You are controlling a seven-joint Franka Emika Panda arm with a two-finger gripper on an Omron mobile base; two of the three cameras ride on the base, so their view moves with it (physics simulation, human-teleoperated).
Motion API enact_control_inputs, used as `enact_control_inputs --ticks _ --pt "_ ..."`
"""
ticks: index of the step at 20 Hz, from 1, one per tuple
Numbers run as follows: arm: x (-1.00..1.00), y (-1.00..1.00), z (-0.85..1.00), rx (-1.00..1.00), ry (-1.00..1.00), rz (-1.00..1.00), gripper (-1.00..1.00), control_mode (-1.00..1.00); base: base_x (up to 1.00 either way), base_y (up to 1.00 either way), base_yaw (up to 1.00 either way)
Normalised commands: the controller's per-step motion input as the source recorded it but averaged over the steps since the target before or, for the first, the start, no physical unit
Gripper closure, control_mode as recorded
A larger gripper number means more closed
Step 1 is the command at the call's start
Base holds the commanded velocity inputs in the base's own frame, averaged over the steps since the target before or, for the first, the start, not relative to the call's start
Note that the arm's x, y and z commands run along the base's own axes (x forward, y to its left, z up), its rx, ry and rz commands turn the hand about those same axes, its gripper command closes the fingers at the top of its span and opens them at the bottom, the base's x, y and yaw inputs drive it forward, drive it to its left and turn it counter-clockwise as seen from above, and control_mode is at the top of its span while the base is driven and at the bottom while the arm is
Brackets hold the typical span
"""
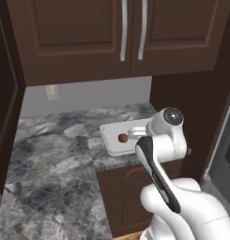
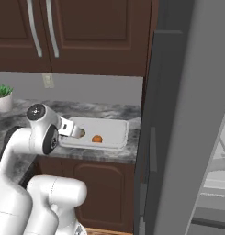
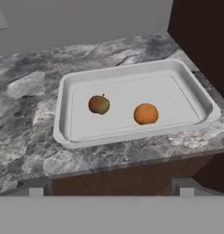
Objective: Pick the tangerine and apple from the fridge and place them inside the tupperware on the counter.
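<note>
While the gripper (image 3: 111, 192) hangs just off the front edge of the counter (image 3: 26, 114), its two finger tips (image 3: 35, 191) stand wide apart with nothing between them, so it is released and carries nothing. Straight ahead of it and a little below, the tupperware (image 3: 63, 96) lies on the marbled top, its long axis running across the gripper's line of sight, one end near the dark cabinet side. Inside the tray, both fruits rest on the floor, apart from each other and clear of the rim: the apple (image 3: 99, 104) toward the gripper's left, the tangerine (image 3: 146, 114) toward its right and slightly nearer. From the right base view, the fridge (image 2: 187, 114) stands off to the arm's right, its grey door open. Judging by how things lie, both pieces are already placed and the task looks done; any next move would only need the hand to draw back from the counter without brushing the tray's near rim.
</note>
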Motion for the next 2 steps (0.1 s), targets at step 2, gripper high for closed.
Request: enact_control_inputs --ticks 2 --pt "0.00 0.09 0.27 0.00 0.00 0.00 -1.00 -1.00 0.00 0.00 0.00"
